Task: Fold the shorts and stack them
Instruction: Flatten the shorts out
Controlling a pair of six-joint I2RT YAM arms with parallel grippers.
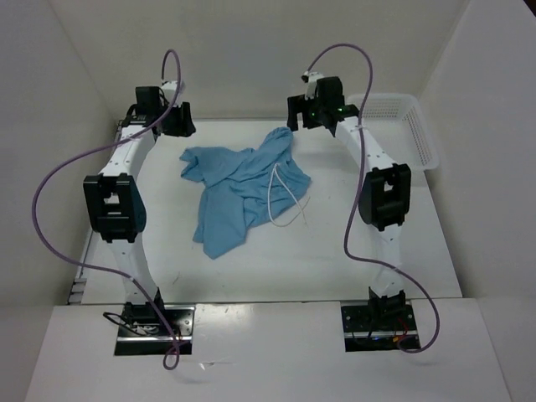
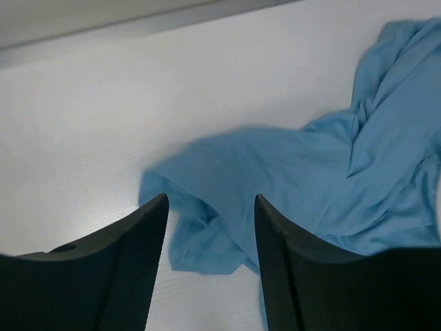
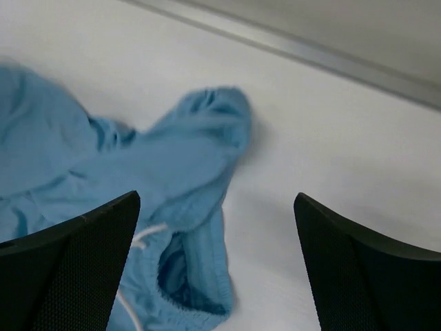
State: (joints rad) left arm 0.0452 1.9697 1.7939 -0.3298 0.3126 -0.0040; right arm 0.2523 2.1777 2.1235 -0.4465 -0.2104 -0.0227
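From up top, the shorts (image 1: 243,188) sit in a crumpled heap mid-table, a bit toward the far side, with the left gripper (image 1: 173,123) just off their far-left corner and the right gripper (image 1: 316,113) over the far-right tip; a white basket (image 1: 419,126) sits well off to the right, and there's plenty of bare table (image 1: 251,268) on the near side for spreading out. Left wrist view: jaws partly apart, holding nothing, blue corner lying right under the gap, so closing here could pinch two layers at once, I reckon. Right wrist view: jaws spread wide, empty, a waistband lobe below and the drawstring (image 3: 148,234) looping loose; snagging that cord instead of cloth would drag the whole heap, and the back wall (image 3: 331,27) is close, so not much room that way
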